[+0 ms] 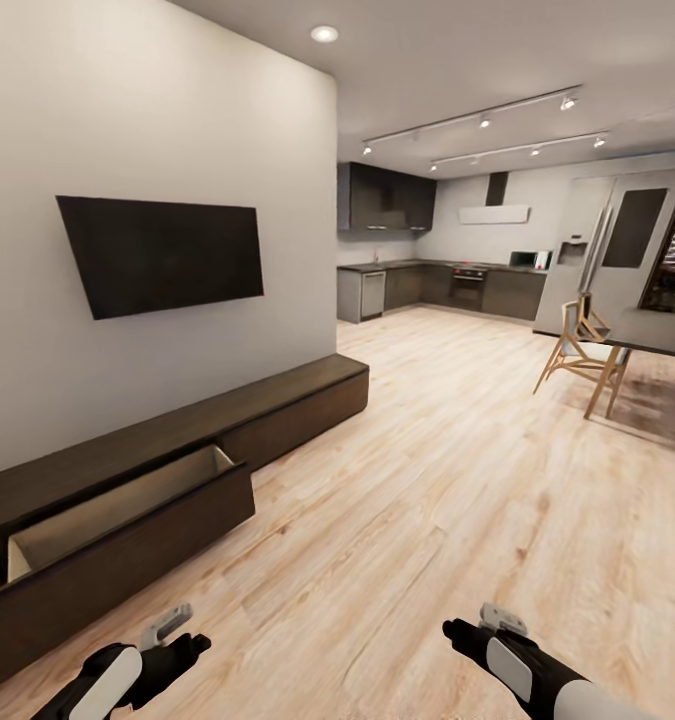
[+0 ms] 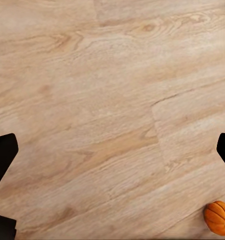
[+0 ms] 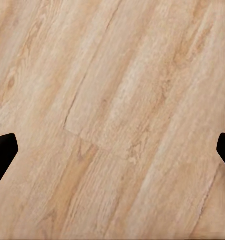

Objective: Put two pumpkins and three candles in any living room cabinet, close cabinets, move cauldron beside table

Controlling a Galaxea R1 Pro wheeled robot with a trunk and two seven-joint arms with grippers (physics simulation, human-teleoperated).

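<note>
Pale oak-look plank floor [image 1: 427,480] runs from the living room through to the kitchen at the back. Along the white wall under a black flat wall-mounted screen [image 1: 162,252] stands the long, low dark-brown wood cabinet [image 1: 287,400]; one wide drawer [image 1: 127,520] is pulled out, its light interior visible, nothing seen inside it from here. A second open compartment shows at the picture's far left edge, cut off.

Left gripper [image 2: 112,150]: black fingers spread wide apart over bare floor, holding nothing. In the left wrist view a small bright-orange ribbed pumpkin [image 2: 218,217] sits on the planks near one fingertip, apart from it, partly cut by the frame edge.

Right gripper [image 3: 112,150]: fingers likewise spread wide, nothing between them, bare planks beneath.

Both arms hang low in front of the robot, left arm [image 1: 127,670] close to the open drawer front, right arm [image 1: 517,660] over open floor.

To the right, a wooden chair [image 1: 577,350] beside a dark-topped dining table [image 1: 657,335].
</note>
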